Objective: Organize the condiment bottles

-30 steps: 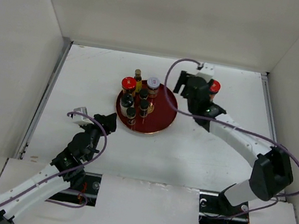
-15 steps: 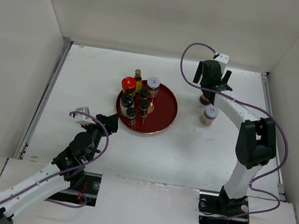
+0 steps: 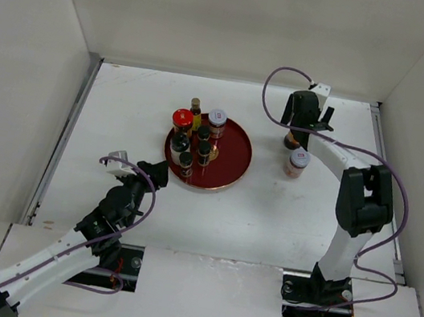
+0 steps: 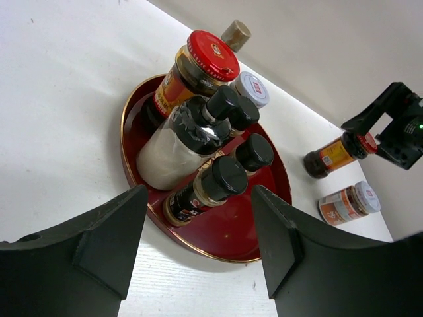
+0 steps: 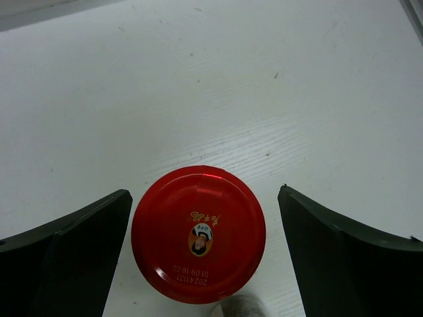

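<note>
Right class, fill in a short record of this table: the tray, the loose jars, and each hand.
tray: red, round, bottles clustered on its left side
off tray: red-capped jar and white-lidded jar, upright, apart, to its right
right hand: open, straddling the red-capped jar, not touching
left hand: open, empty, near the tray

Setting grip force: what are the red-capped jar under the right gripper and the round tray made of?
Red-capped jar: cap looks like glossy painted metal, printed date on it; body probably glass, amber contents showing through. Round tray: shiny red lacquer-like finish with a gold-coloured rim; plastic or lacquered wood, cannot tell.
</note>
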You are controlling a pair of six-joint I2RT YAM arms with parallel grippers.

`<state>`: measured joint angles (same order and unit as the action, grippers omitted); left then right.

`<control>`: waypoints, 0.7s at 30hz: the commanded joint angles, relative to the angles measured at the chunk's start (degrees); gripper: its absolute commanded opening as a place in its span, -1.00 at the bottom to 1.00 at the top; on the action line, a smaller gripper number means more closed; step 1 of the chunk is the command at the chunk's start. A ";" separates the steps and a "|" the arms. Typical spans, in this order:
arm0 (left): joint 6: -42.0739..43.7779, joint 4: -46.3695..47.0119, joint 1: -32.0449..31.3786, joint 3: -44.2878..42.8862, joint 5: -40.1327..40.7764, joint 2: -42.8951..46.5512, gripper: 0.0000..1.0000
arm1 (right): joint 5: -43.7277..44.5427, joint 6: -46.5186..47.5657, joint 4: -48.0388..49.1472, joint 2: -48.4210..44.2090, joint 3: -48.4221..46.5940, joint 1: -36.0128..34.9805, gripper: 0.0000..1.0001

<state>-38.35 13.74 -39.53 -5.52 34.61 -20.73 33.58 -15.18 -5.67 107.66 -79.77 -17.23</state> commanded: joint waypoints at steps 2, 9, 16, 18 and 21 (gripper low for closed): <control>0.38 3.22 -0.42 -0.46 0.02 -0.10 0.25 | -0.45 1.12 2.60 -4.21 -0.48 0.05 0.99; 0.38 2.88 -0.07 -0.46 -0.51 0.52 0.25 | -0.27 0.07 1.63 -2.63 -0.30 0.05 0.99; 0.38 3.14 -0.24 -0.46 -0.51 0.25 0.25 | -3.17 -2.13 1.63 -1.22 0.14 0.84 0.89; 0.29 2.96 -0.24 -0.46 -0.51 0.25 0.25 | -4.40 -2.48 1.45 -0.87 -0.12 0.93 0.86; 0.38 3.05 -0.06 -0.37 -0.60 0.43 0.25 | -4.93 -3.63 0.66 -0.34 -0.48 1.11 0.83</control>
<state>-38.35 13.98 -39.53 -5.52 34.44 -20.69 30.20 -16.95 -5.82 106.65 -79.64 -16.71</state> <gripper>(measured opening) 0.622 0.919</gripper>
